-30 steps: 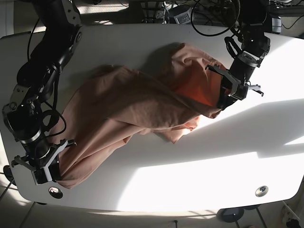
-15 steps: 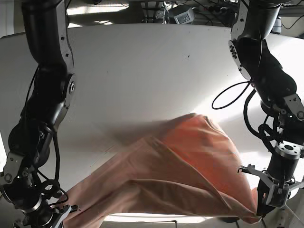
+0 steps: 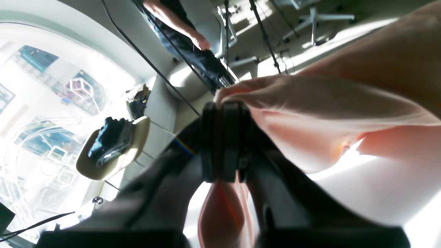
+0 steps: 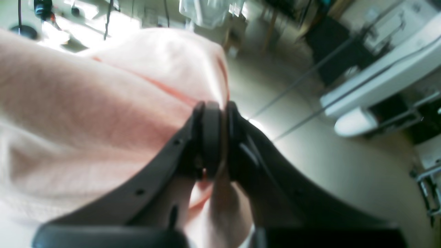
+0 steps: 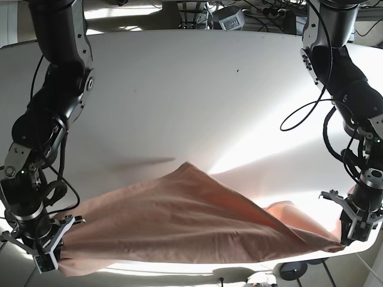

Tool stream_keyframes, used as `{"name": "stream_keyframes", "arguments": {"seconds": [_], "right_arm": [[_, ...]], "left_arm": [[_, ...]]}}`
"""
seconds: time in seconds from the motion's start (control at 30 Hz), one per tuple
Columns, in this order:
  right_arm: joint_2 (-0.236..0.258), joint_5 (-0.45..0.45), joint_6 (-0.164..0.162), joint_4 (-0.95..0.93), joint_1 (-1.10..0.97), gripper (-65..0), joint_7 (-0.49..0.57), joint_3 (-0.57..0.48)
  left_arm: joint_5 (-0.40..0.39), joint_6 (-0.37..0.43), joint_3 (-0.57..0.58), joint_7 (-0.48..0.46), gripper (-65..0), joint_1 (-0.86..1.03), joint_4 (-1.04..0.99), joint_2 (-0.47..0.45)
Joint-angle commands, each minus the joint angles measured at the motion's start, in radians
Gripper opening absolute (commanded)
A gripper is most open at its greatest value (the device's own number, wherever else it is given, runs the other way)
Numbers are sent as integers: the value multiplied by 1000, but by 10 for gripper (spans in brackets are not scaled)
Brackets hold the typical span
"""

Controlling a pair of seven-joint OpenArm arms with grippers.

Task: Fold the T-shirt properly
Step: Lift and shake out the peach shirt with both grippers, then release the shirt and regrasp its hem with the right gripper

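Observation:
The salmon-pink T-shirt (image 5: 191, 221) hangs stretched between both grippers over the front edge of the white table (image 5: 179, 95), with a peak of cloth near the middle. My left gripper (image 5: 347, 239), at the base view's right, is shut on one edge of the shirt; the left wrist view shows its pads (image 3: 224, 137) pinching the cloth (image 3: 327, 113). My right gripper (image 5: 57, 260), at the base view's left, is shut on the other edge; the right wrist view shows its pads (image 4: 212, 137) clamped on the fabric (image 4: 103, 103).
The table's far half lies bare behind the shirt. Cables and equipment (image 5: 230, 18) sit beyond the back edge. A black cable loop (image 5: 299, 116) hangs from the left arm. Both arms reach down at the table's front corners.
Both grippers have pulled the shirt further toward the table's front edge. The cloth is spread wider and higher than half a second ago, and it still rises to a peak near the middle.

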Motion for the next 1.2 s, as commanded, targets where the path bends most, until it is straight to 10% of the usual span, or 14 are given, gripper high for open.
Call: {"name": "stream_keyframes", "arguments": {"seconds": [0.03,0.5,0.8,1.2], "right_arm": [[-26,6,-4,91,-105,-628,39,48],[-194,207,28,137,-883,-629,244,330],[-287,207,36,135,-1018,-629,333,326],[-290,210,37,106,-1104,-623,322,275]], "left_arm": [[-12,-27,-53,-108,-650,88,21,19],[-9,-42,-150,-412,-650,784,7,173],[-10,-42,-220,-415,-650,730,-180,125],[-7,-58,-213,-411,-650,627,-201,15]]}}
